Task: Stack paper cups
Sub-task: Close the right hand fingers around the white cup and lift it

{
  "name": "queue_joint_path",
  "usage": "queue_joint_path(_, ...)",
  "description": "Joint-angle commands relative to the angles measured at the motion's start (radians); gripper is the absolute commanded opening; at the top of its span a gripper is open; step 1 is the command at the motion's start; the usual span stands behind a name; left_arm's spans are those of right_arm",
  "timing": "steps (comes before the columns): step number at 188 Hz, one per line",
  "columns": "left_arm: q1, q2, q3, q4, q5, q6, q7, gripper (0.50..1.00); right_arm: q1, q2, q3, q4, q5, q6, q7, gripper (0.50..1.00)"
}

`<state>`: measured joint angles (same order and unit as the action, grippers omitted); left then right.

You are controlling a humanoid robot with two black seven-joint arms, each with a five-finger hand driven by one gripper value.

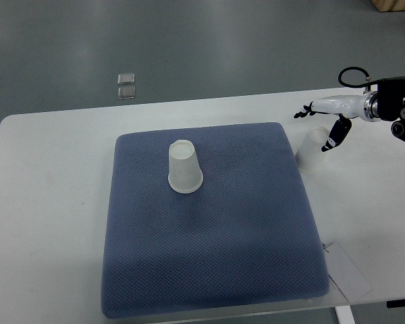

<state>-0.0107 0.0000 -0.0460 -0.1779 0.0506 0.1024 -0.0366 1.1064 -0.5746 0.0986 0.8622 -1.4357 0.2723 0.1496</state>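
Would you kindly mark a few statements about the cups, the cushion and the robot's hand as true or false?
1. A white paper cup stands upside down on the blue fabric cushion. True.
2. The second white paper cup sits on the cushion. False: it rests on the white table, right of the cushion.
3. The cups are stacked. False: they are apart.
4. The right hand is by the second cup. True.

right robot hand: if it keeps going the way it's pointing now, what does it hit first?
Most likely the white paper cup standing upside down on the white table, just off the blue cushion pad's right edge. The right robot hand hangs over it with fingers spread, pointing down-left. Height above the cup is unclear from this single view.
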Motion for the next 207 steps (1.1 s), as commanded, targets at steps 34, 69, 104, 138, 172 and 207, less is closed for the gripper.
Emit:
queue_joint_path(34,0.000,0.000,0.000,0.000,0.000,0.000,0.000,1.000,-0.005,0.044,-0.031,-0.038,-0.023,-0.027,0.002,0.903)
queue_joint_path(69,0.000,0.000,0.000,0.000,0.000,0.000,0.000,1.000,-0.008,0.051,-0.057,-0.048,-0.029,-0.027,0.002,0.883)
queue_joint_path(104,0.000,0.000,0.000,0.000,0.000,-0.001,0.000,1.000,-0.019,0.056,-0.062,-0.063,-0.043,-0.028,0.002,0.850)
queue_joint_path(138,0.000,0.000,0.000,0.000,0.000,0.000,0.000,1.000,-0.031,0.073,-0.063,-0.092,-0.063,-0.058,0.008,0.819)
queue_joint_path(172,0.000,0.000,0.000,0.000,0.000,0.000,0.000,1.000,-0.030,0.073,-0.065,-0.095,-0.068,-0.056,0.008,0.768)
queue_joint_path(207,0.000,0.000,0.000,0.000,0.000,-0.001,0.000,1.000,-0.026,0.073,-0.083,-0.100,-0.069,-0.054,0.008,0.662)
